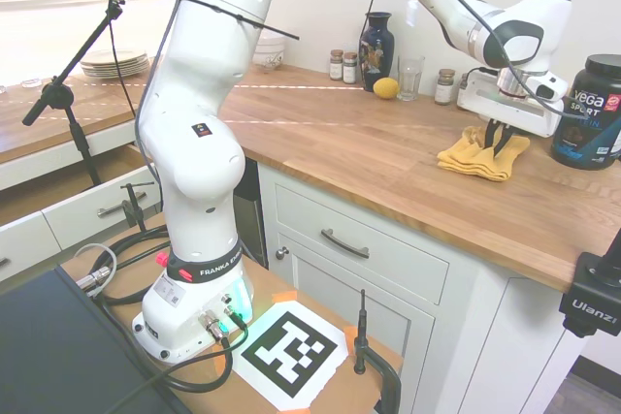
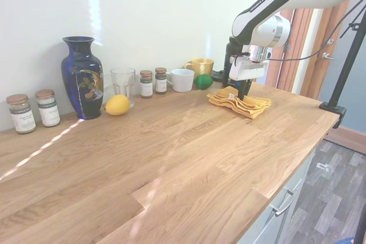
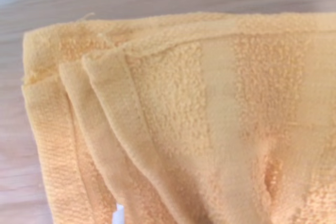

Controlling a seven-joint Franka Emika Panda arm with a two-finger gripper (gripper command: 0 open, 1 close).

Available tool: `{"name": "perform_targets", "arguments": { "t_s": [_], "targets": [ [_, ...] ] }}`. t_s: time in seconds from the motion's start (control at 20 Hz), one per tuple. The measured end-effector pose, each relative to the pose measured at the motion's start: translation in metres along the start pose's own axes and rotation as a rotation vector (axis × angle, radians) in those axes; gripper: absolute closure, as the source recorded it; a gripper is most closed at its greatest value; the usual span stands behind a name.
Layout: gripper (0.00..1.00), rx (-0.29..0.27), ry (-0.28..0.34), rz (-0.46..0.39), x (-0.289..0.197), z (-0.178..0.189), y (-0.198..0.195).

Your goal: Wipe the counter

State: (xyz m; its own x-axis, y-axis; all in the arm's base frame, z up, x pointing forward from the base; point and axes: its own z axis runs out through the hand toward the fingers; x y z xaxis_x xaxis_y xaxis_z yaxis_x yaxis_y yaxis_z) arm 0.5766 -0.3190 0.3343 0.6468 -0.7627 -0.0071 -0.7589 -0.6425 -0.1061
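The counter [image 1: 378, 157] [image 2: 171, 158] is a long light-brown wood top over white cabinets. A folded yellow towel [image 1: 464, 156] [image 2: 254, 106] lies on it near the back, by the right end in the first exterior view. My gripper [image 1: 498, 147] [image 2: 244, 92] points straight down into the towel's middle, with the fingers close together and pinching a raised fold. The wrist view is filled by the towel [image 3: 210, 129], showing its layered folded edges and a strip of wood beyond them.
A black tub [image 1: 589, 111] stands just beyond the towel. Along the wall are a white mug [image 2: 182, 80], a yellow mug [image 2: 200, 67], a lime [image 2: 203, 82], spice jars [image 2: 153, 82], a glass [image 2: 122, 82], a lemon [image 2: 117, 105] and a blue vase [image 2: 83, 77].
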Motion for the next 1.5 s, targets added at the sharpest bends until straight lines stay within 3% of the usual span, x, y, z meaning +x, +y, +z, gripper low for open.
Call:
{"name": "perform_targets", "arguments": {
  "t_s": [0.4, 1.0, 1.5],
  "targets": [
    [1.00, 0.023, 0.017, -0.036, -0.043, 0.007, -0.042],
    [1.00, 0.062, 0.005, -0.061, -0.168, 0.022, -0.159],
    [1.00, 0.053, 0.014, -0.092, -0.250, 0.031, -0.237]
  ]
}}
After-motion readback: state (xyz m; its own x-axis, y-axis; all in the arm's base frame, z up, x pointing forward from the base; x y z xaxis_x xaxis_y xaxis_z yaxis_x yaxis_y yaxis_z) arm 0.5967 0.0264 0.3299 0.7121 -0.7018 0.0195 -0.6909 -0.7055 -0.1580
